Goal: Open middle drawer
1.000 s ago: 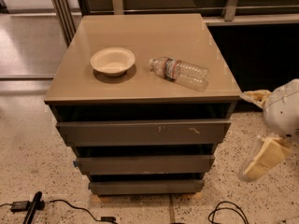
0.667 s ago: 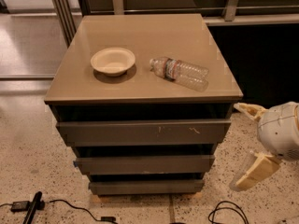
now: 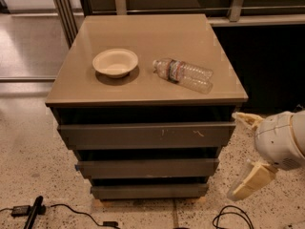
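The middle drawer point(image 3: 147, 167) is a plain grey-brown flat front, the second of three on the cabinet, and it sits shut, in line with the others. Above it is the wider top drawer front point(image 3: 147, 135) with pale scratch marks. Below it is the narrow bottom drawer front point(image 3: 150, 191). My gripper point(image 3: 233, 155) is to the right of the cabinet, at the height of the middle drawer and apart from it. Its two cream fingers point(image 3: 250, 181) are spread wide, one high and one low, and hold nothing.
On the cabinet top point(image 3: 143, 27) lie a white paper bowl point(image 3: 115, 62) and a clear plastic bottle point(image 3: 183, 74) on its side. Black cables point(image 3: 71, 213) and a plug lie on the speckled floor in front. A dark wall with rails stands behind.
My gripper has moved left and down, closer to the cabinet's right side. The drawers, bowl and bottle have not moved.
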`<state>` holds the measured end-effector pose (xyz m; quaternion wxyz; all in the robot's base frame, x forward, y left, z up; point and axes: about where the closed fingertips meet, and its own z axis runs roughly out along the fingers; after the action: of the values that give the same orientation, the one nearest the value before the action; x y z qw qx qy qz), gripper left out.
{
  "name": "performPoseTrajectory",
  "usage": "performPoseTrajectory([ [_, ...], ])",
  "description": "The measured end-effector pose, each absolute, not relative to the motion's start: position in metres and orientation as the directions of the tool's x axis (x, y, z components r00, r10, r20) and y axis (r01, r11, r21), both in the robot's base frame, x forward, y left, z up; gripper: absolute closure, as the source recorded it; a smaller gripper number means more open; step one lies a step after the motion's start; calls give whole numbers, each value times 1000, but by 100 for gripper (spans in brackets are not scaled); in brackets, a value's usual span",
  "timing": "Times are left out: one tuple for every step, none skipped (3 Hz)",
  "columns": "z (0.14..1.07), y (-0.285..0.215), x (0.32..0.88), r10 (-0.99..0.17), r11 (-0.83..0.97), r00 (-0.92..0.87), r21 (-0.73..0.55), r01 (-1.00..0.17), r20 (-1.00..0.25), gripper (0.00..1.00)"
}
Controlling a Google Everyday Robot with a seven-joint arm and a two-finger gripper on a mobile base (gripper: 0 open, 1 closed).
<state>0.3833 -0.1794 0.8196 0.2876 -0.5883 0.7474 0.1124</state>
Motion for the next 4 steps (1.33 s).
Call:
performPoseTrajectory([
  [780,-163,383,-807,300,-185,-119,-946,-561,0],
  [713,-154,393,-743,396,-273,-72,-916,-611,0],
  [681,-152,399,-691,418,-264,-73,-906,-673,0],
  [649,-145,406,-660,389,-202,-98,-916,-724,0],
])
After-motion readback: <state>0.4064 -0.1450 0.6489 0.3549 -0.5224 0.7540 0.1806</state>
